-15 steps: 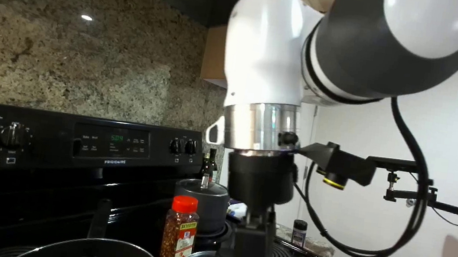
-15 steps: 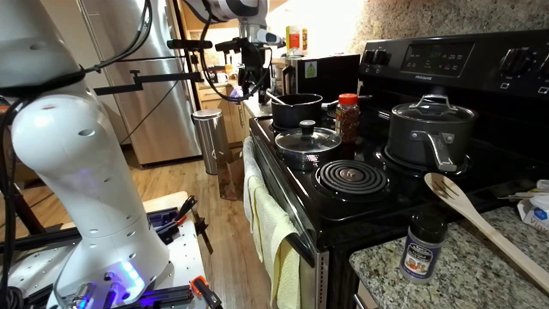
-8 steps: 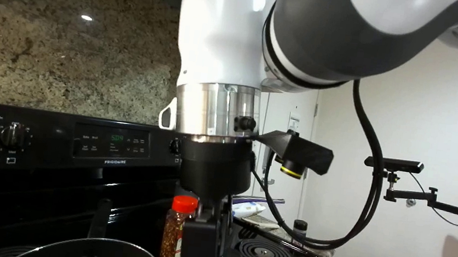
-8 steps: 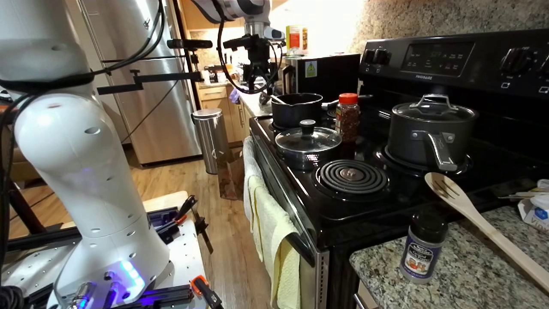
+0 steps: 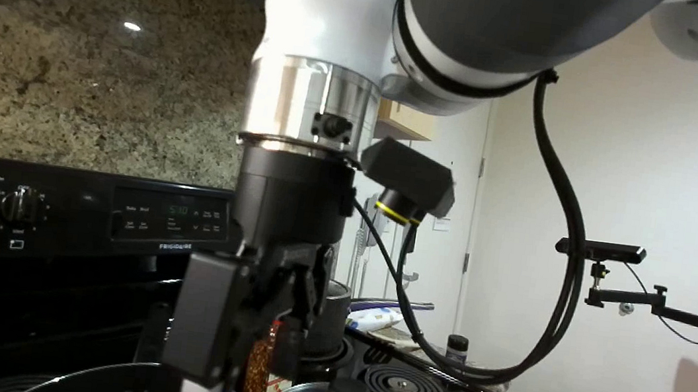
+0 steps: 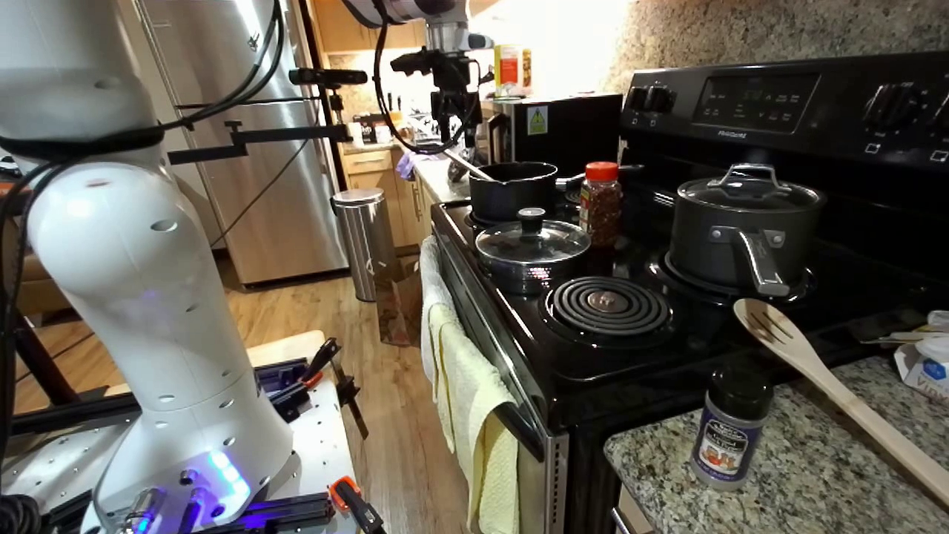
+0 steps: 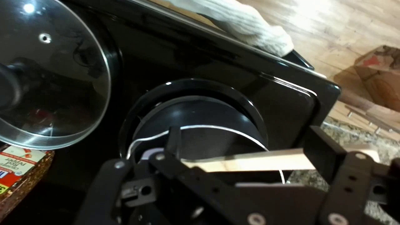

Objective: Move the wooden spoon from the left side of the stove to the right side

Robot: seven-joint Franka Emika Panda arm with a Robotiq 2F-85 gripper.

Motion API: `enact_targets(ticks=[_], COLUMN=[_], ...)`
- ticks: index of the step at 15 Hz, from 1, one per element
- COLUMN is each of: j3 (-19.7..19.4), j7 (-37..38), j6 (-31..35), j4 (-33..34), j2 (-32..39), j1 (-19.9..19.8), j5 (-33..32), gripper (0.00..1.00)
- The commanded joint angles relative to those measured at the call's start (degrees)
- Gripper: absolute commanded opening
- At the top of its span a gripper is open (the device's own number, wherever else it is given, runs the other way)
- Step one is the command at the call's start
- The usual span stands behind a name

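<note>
Jaws apart, the gripper (image 7: 247,147) hangs near the wooden spoon (image 7: 250,162) leaning in the black pot (image 6: 511,200) by the front-left corner of the stove (image 7: 193,59)

FRIGIDAIRE ON SHOW AT 5:10

And there it is, FRIGIDAIRE in pale letters on the stove (image 5: 76,222), a green 5:10 lit on the display (image 5: 179,210), "Med" under the knobs (image 5: 20,207)! Over to the wrist view: "Red Pepper," upside down on the spice jar (image 7: 23,175). In an exterior view, a warning-triangle sticker (image 6: 537,119) on the black appliance (image 6: 582,133); "Viny" on a box (image 6: 927,374), cut off at the edge; the print on the purple-labelled bottle (image 6: 730,437) is too small to call.
</note>
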Motion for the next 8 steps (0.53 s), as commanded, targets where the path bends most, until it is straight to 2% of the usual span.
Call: enact_targets(ticks=[1,2,6,8], j3=[0.91,0.03,0.12,-0.42], j7=[7.5,4.74,6.51,16.95], j6=[0.91,0.76,0.74,0.72], j4=[4.57,1.86,3.78,4.12], j2=[5.04,1.96,4.68,4.46], j1=[2.5,2.08,3.36,4.44], j5=[2.07,0.4,0.97,-2.16], gripper=[1.0,1.0,1.0,1.0])
